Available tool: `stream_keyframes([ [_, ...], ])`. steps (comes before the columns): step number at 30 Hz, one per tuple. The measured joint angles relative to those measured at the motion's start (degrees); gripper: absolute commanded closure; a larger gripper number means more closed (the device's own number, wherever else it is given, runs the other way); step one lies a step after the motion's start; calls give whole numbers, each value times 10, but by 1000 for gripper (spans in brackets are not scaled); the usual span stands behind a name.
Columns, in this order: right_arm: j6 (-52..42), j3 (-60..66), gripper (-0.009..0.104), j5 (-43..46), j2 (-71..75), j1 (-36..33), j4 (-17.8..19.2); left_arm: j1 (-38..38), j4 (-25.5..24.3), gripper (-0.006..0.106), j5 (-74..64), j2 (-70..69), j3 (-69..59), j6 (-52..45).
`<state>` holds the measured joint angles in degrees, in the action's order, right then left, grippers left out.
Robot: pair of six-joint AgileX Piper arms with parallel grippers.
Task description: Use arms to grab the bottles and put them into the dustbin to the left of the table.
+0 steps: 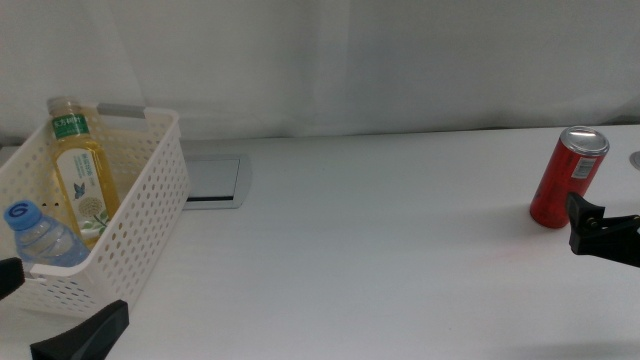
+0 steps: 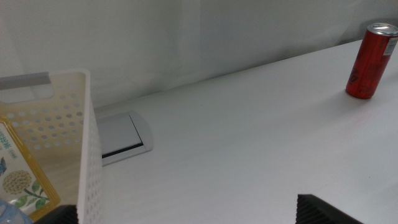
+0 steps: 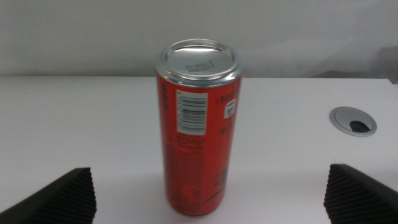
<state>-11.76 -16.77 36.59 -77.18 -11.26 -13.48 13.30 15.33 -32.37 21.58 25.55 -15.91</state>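
Left tool (image 1: 45, 315): at the near left edge of the middle view, beside the dustbin's near end; jaws spread wide, holding nothing.
Water bottle (image 1: 38, 238): blue-capped, inside the dustbin at its near end, leaning.
Dustbin (image 1: 150, 215): white perforated basket on the left part of the table (image 1: 380, 260).
Yellow bottle (image 1: 82, 175): inside the dustbin, behind the water bottle, leaning on the far end.
Right tool (image 3: 205, 196): at the right edge, just before the can, jaws wide apart, empty.
Red can (image 1: 568, 177): upright, far right.
Grey panel (image 1: 212, 181): set in the table to the right of the dustbin's far end.
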Motion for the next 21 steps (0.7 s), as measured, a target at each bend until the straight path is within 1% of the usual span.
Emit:
stream_keyframes([
  [6,0,0,-8,96,-91,0,-2,0,0,10,-2,0,0,0],
  [7,8,0,-8,127,-117,0,-2,0,0,10,-2,0,0,0],
  [9,21,-1,-8,154,-140,0,0,0,0,10,-2,0,0,0],
  [11,34,-6,-8,166,-158,0,4,0,0,10,-2,0,0,0],
  [17,44,-52,-8,178,-206,0,36,0,0,10,-2,0,0,0],
  [21,44,-86,-8,179,-228,0,37,0,0,10,-2,0,0,0],
])
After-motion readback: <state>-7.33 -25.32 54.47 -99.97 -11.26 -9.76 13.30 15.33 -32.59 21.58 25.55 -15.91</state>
